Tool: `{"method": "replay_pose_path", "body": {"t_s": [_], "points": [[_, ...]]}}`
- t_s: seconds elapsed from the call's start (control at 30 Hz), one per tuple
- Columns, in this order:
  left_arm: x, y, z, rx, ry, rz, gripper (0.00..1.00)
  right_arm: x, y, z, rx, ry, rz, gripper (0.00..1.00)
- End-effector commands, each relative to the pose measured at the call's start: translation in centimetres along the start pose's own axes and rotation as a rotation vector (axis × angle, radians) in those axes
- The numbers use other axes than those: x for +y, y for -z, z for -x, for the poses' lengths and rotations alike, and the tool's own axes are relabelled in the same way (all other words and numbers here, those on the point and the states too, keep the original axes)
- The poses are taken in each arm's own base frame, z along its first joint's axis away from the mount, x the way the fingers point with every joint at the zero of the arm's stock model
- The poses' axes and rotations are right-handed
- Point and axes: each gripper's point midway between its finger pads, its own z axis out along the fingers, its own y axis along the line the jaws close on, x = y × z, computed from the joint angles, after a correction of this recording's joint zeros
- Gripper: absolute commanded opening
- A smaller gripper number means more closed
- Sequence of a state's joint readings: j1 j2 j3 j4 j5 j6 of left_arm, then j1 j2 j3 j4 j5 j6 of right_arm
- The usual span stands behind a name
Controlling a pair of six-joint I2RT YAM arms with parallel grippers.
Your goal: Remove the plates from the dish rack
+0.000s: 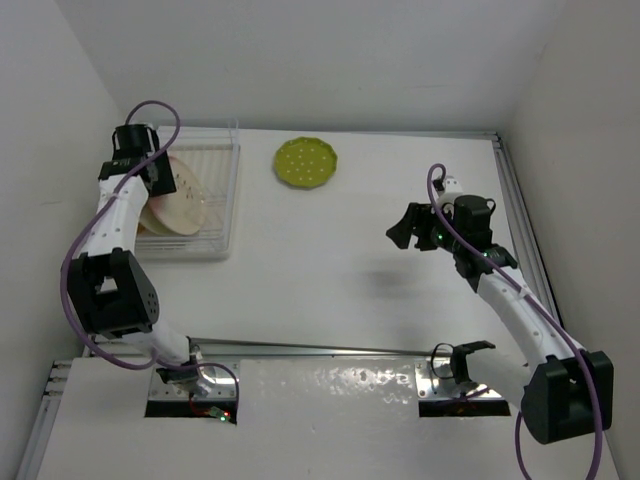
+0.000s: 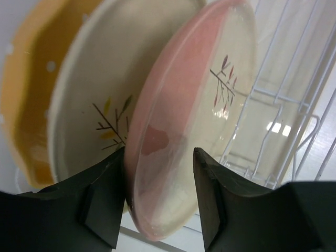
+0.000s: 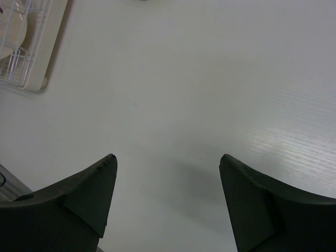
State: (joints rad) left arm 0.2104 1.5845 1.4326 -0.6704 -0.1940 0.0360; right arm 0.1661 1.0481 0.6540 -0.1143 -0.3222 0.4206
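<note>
Left gripper straddles the edge of the upright pink, cream-rimmed round plate in the white-wire dish rack, clamping indeterminate; right gripper, spread open, hangs well apart.

- Dish rack: clear tray with white wire, at far left.
- Orange dotted plate, cream plate and pink plate: on edge in the rack, leaning together.
- Lime green plate: pale-dotted, flat, right of the rack.

Probably a robotics lab cell, plain white walls, white table, metal-rail edging
</note>
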Motion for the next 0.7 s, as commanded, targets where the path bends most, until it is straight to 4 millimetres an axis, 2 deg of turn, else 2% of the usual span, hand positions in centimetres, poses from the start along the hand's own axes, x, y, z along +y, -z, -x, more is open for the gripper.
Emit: {"method": "replay_pose_path", "body": {"t_s": [0.0,0.1,0.2,0.3,0.33,0.53,0.63,0.67], "points": [[-0.1,-1.0,-1.2,0.036,0.047,-0.083,0.48,0.5,0.1,1.2,-0.047,0.028,0.019,0.78],[-0.2,-1.6,-1.8,0.055,0.045,-0.143,0.46,0.6,0.1,1.2,-0.047,0.028,0.020,0.78],[-1.7,-1.5,-2.1,0.073,0.030,-0.236,0.40,0.5,0.1,1.3,-0.049,0.024,0.018,0.78],[-2.7,-0.9,-1.5,0.070,0.031,-0.294,0.16,0.6,0.3,1.5,-0.051,0.013,0.017,0.78],[-2.7,-0.8,-1.3,0.065,0.035,-0.296,0.00,0.7,0.3,1.4,-0.049,0.013,0.017,0.78],[-1.9,0.8,1.4,-0.017,0.029,-0.270,0.00,0.7,0.6,1.7,-0.063,0.011,0.010,0.78],[-1.5,2.4,4.2,-0.099,0.012,-0.258,0.00,0.8,0.7,2.0,-0.065,0.016,0.009,0.78],[-1.1,3.5,6.0,-0.151,-0.001,-0.249,0.00,0.8,0.8,2.2,-0.069,0.019,0.010,0.78]]}}
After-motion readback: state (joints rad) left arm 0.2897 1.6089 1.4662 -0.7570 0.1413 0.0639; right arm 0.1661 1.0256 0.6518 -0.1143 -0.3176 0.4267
